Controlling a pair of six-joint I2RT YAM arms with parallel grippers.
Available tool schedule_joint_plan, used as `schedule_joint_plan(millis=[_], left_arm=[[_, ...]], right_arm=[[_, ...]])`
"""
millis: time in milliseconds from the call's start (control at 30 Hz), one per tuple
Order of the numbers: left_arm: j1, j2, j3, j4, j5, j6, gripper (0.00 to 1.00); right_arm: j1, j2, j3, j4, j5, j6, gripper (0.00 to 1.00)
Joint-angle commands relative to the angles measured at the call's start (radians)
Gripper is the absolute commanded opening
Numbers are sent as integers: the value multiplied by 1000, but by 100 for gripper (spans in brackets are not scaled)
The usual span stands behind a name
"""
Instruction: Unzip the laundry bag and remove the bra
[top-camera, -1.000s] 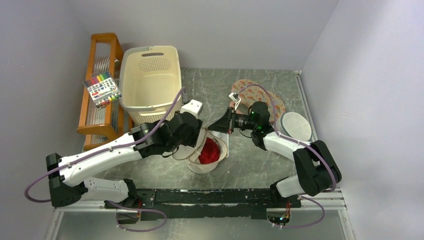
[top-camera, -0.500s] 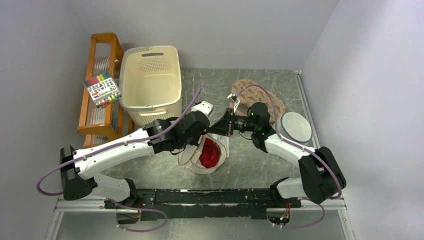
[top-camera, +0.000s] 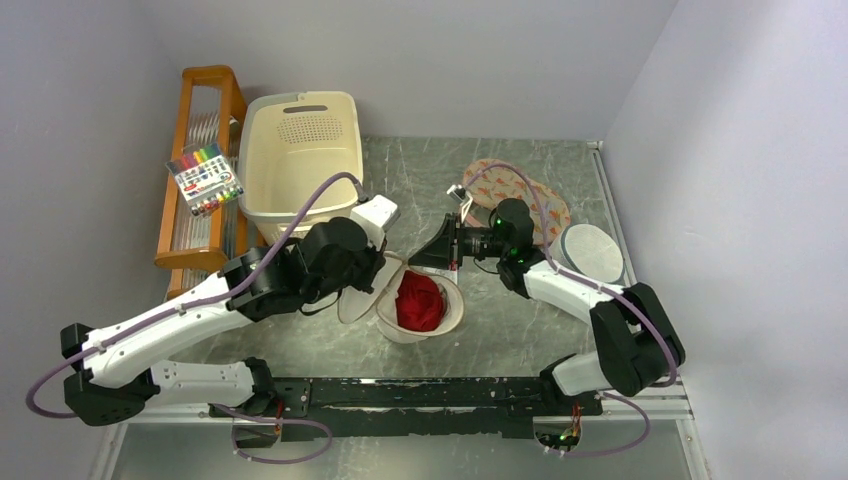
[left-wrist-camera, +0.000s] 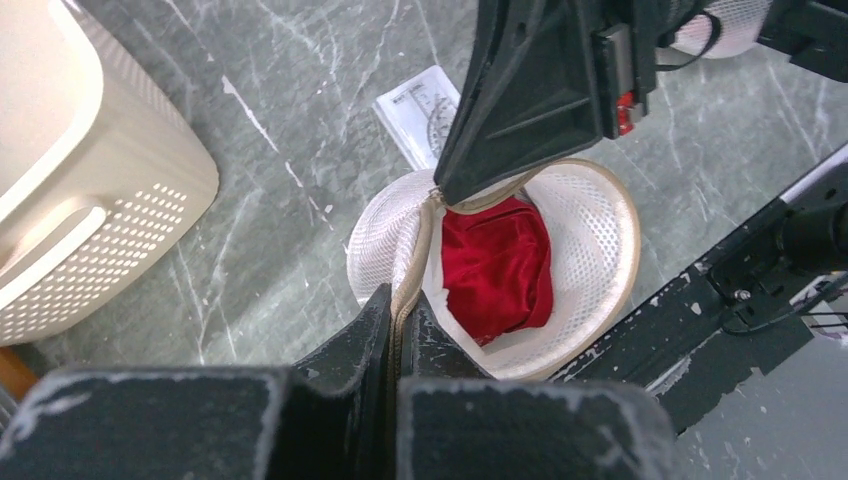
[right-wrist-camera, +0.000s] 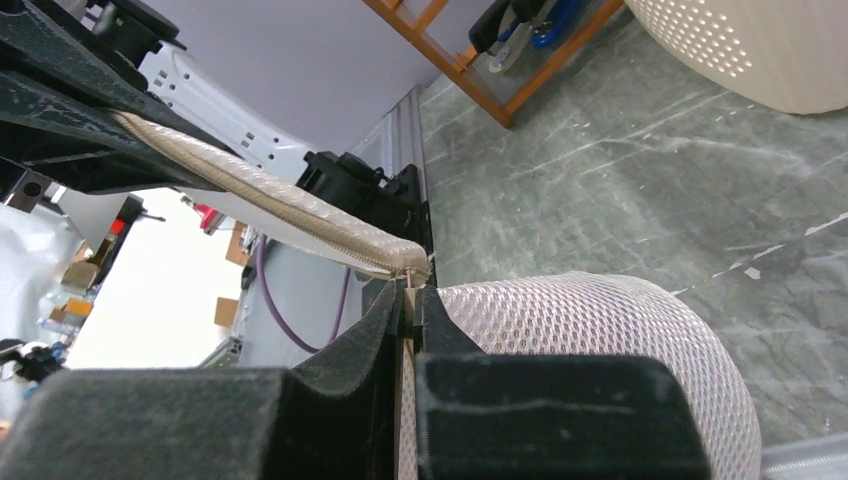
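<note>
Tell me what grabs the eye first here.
The bright red bra lies bare inside the opened laundry bag at the centre of the table. Next, the left hand pinches the bag's zip rim on its left side and the right hand pinches it at the far side. A big cream basket stands back left.

One laundry bag (left-wrist-camera: 602, 215), one basket (top-camera: 300, 175) (perhaps one bra (left-wrist-camera: 497, 268)).
</note>
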Motion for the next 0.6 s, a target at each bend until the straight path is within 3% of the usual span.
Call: schedule_joint_plan(millis=[0, 400, 567], left_arm=[[-4, -66, 1, 114, 80, 48, 7], [-4, -100, -9, 252, 268, 136, 7], [-4, -87, 14, 273, 315, 162, 7]], right_arm=[[-5, 42, 12, -20, -8, -38, 0], [53, 66, 40, -46, -64, -87, 0], [73, 73, 94, -150, -67, -164, 0]])
